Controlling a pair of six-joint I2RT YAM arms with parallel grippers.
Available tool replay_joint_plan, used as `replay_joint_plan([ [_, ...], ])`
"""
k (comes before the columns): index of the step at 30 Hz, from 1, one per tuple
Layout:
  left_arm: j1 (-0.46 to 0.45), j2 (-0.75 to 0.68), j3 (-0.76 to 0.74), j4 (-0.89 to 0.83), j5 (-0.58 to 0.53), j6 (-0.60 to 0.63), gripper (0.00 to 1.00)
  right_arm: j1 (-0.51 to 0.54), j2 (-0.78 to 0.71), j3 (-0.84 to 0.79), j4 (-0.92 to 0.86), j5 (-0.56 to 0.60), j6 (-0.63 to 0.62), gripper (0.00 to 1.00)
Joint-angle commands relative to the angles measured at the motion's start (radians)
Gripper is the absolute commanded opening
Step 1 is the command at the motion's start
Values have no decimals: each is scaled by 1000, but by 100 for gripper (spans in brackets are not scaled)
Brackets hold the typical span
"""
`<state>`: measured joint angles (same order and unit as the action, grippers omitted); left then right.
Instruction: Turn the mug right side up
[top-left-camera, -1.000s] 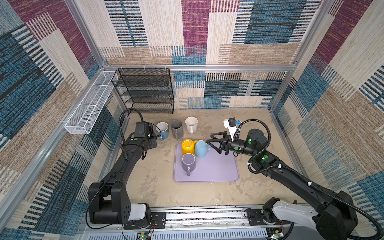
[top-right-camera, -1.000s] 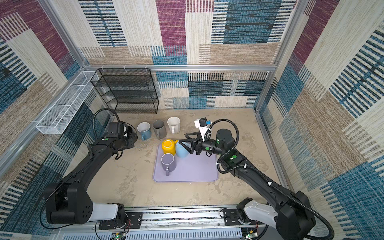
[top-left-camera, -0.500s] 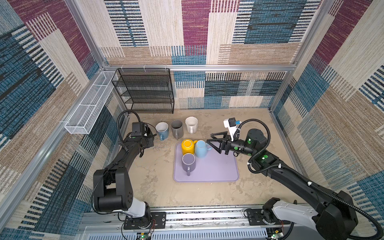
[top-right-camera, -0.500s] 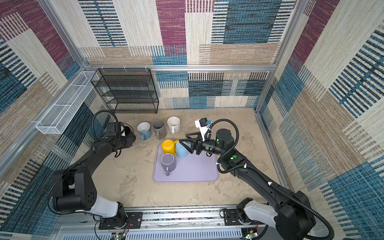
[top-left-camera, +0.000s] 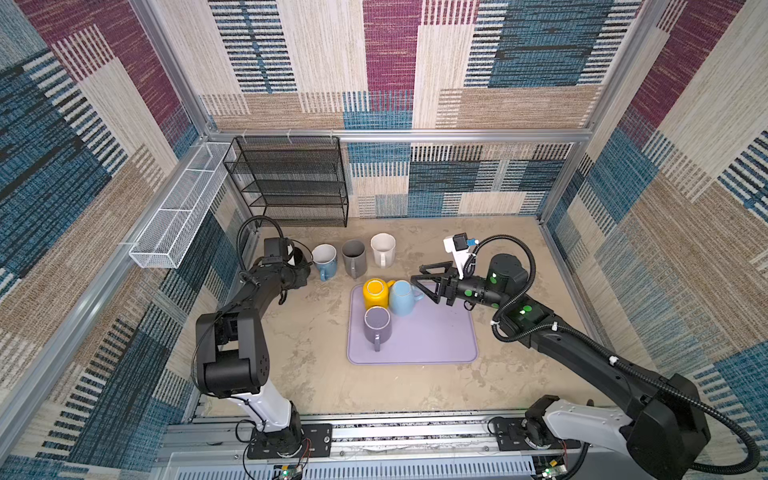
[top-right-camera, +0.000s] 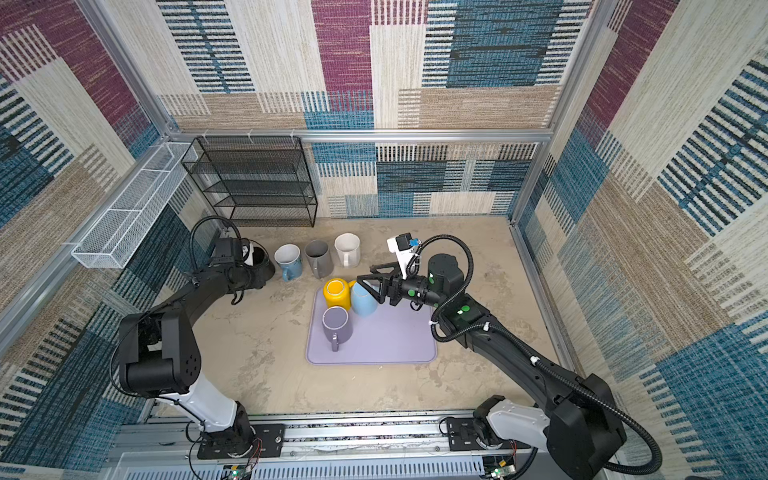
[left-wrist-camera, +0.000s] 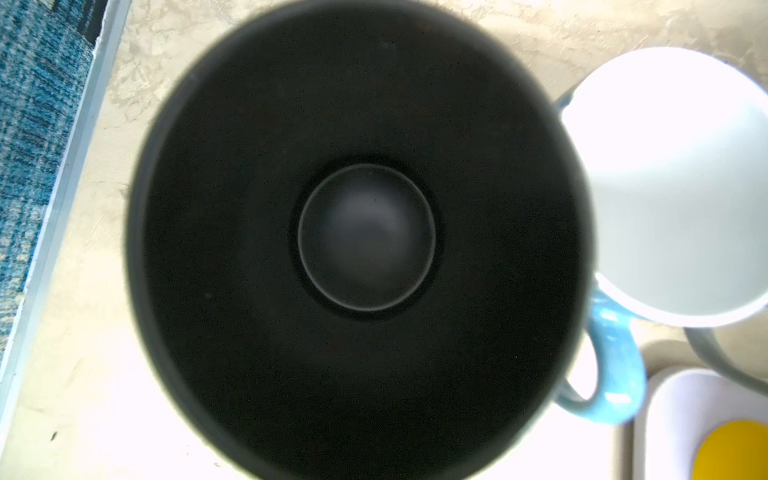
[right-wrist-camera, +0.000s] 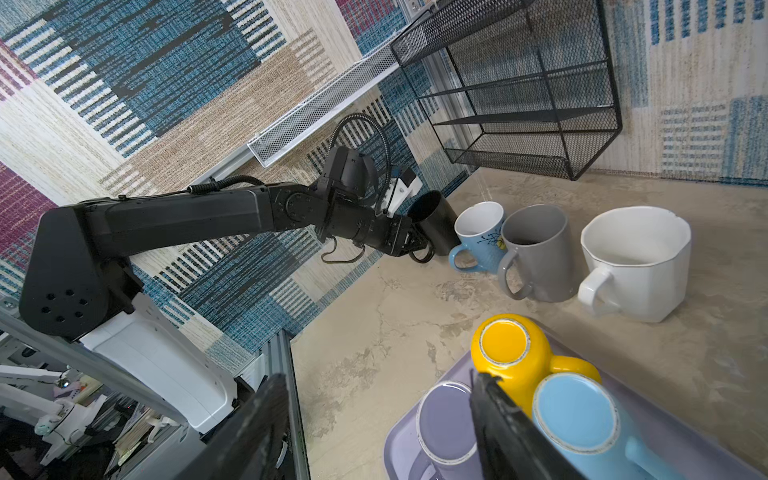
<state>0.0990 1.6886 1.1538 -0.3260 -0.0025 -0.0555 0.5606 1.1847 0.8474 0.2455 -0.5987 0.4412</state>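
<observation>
Gripping the handle of the black mug (top-left-camera: 301, 268), the left fingers (top-left-camera: 289, 279) are closed on it at the left end of a row on the counter (top-left-camera: 311, 374). The row is blue mug (top-left-camera: 325, 259), grey mug (top-left-camera: 354, 257), white mug (top-left-camera: 382, 249), all mouth up in both top views. Judgement: the black mug is joining the finished ones. The right fingers (top-left-camera: 420, 280) are spread open and empty, well higher than the pale blue mug (top-left-camera: 402, 297), probably the next pick. That mug, the yellow mug (top-left-camera: 376, 293) and the purple mug (top-left-camera: 377, 326) sit base up on the tray (top-left-camera: 436, 340).

Left wrist view: looks straight into the black mug. Mouth up, nothing inside. The blue mug alongside is also empty.

Right wrist view: the black mug leans slightly, its base low beside the blue mug. Cannot tell whether it touches the counter. White mug empty; the grey mug's bottom is in shadow.
</observation>
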Motion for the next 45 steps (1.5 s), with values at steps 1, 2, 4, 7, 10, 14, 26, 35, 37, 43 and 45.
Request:
replay_joint_plan([
  [1, 4, 19, 28, 76, -25, 46, 0, -1, 11, 12, 24, -4, -4, 72],
  [2, 3, 26, 33, 75, -28, 50, 0, 0, 13, 12, 25, -5, -4, 72],
  [4, 4, 38, 37, 82, -33, 57, 0, -1, 16, 13, 28, -5, -4, 72],
  [7, 4, 56, 45, 91, -34, 65, 0, -1, 17, 11, 29, -5, -4, 72],
  [10, 5, 74, 53, 99, -26, 69, 0, 0, 17, 8, 30, -3, -5, 72],
  [14, 5, 98, 66, 104, -19, 71, 0, -1, 19, 6, 31, -2, -6, 72],
  [26, 5, 182, 130, 66, 7, 71, 0, -1, -4, -7, 34, 6, -7, 72],
  [35, 5, 229, 189, -1, 0, 79, 0, -2, -15, -13, 21, 16, -14, 72],
  [37, 5, 238, 200, -17, -1, 77, 0, -2, -17, -13, 21, 18, -14, 72],
  [43, 5, 256, 225, -47, 5, 77, 0, -2, -20, -11, 20, 23, -12, 73],
  [45, 5, 260, 228, -53, 5, 77, 3, -2, -21, -11, 18, 25, -12, 74],
])
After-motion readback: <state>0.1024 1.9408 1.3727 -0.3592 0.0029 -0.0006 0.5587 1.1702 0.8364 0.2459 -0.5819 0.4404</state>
